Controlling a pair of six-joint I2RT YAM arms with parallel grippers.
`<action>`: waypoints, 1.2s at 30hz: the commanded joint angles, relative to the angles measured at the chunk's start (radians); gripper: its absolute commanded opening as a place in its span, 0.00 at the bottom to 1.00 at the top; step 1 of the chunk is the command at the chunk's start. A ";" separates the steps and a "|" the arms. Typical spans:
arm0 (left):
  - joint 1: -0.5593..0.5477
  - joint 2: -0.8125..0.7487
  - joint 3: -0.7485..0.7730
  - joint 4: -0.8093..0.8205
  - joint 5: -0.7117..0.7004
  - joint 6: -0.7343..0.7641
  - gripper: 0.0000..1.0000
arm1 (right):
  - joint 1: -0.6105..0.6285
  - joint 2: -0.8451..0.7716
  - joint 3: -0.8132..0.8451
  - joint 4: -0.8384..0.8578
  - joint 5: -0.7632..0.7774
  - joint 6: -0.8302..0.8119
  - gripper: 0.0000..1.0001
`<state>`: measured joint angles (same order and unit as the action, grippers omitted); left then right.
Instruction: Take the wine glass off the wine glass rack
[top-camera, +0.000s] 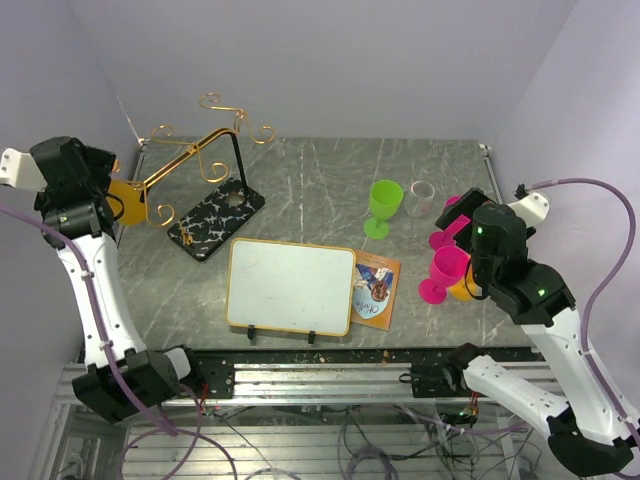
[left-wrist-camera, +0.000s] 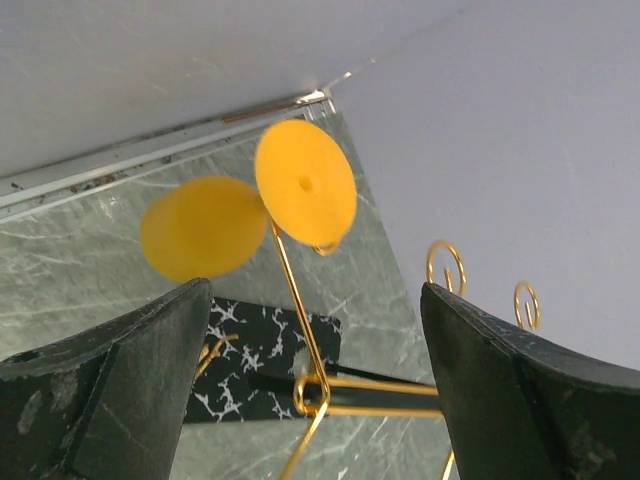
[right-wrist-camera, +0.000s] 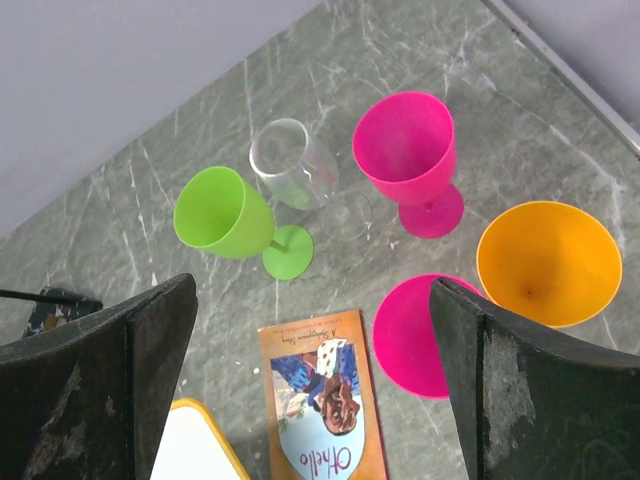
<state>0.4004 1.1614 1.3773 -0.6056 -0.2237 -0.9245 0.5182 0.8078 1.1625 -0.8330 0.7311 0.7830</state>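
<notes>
1. My left gripper (left-wrist-camera: 315, 295) has its fingers spread wide with nothing between them. My right gripper (right-wrist-camera: 312, 290) is the same, wide apart and empty, hanging over a bunch of coloured plastic goblets (right-wrist-camera: 405, 150) on the grey marble-look table (right-wrist-camera: 150, 170).
2. Just past my left fingertips runs a thin gold wire arm (left-wrist-camera: 290, 290) of the black-based wine glass rack (top-camera: 215, 222).
3. Beyond that is the opaque orange wine glass (top-camera: 127, 200). It's out at the rack's left end and looks hung on the wire by its round flat foot (left-wrist-camera: 305, 185), with the bowl (left-wrist-camera: 200, 228) blurry beside it.
4. It looks like plastic to me: light, stiff, smooth, probably slippery, and not likely to crack. I'd pinch the bowl rather than the skinny stem, then slide it off along the wire.
</notes>
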 joint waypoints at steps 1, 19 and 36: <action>0.064 0.055 0.005 0.073 -0.025 -0.046 0.95 | 0.034 -0.029 -0.029 0.078 0.093 -0.043 1.00; 0.111 0.262 0.067 0.137 0.114 -0.119 0.89 | 0.054 -0.025 -0.070 0.185 0.047 -0.097 0.99; 0.111 0.319 0.084 0.153 0.069 -0.078 0.53 | 0.056 -0.011 -0.073 0.204 0.080 -0.089 1.00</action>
<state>0.5007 1.4685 1.4281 -0.4950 -0.1291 -1.0412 0.5671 0.7967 1.0973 -0.6476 0.7792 0.6945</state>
